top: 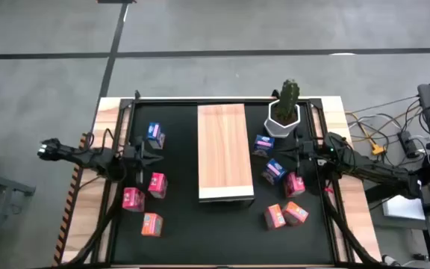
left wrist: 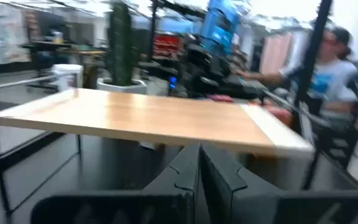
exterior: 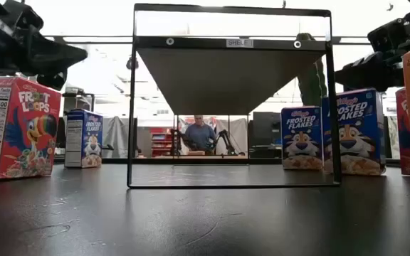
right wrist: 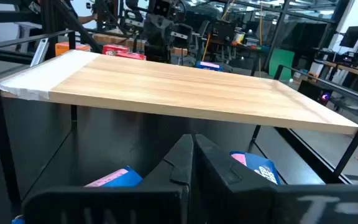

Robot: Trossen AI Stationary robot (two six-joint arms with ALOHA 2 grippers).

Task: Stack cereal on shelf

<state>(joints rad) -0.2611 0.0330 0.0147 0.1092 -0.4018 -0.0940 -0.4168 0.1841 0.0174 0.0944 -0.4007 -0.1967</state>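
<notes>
High view shows the cereal boxes scattered on the worktop (top: 222, 239) either side of the shelf (top: 222, 149), such as a pink one (top: 157, 184) by the left gripper (top: 149, 155) and a blue one (top: 274, 170) by the right gripper (top: 284, 155). They look light, stiff but crushable, best pinched across the narrow sides. Both sets of jaws are clenched on nothing, above and just beside the nearest boxes, touching none.

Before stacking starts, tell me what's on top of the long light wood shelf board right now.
Nothing: the long light wood shelf board shows bare grain from above. The mat directly beneath it is covered in that view, so anything there cannot be seen.
</notes>
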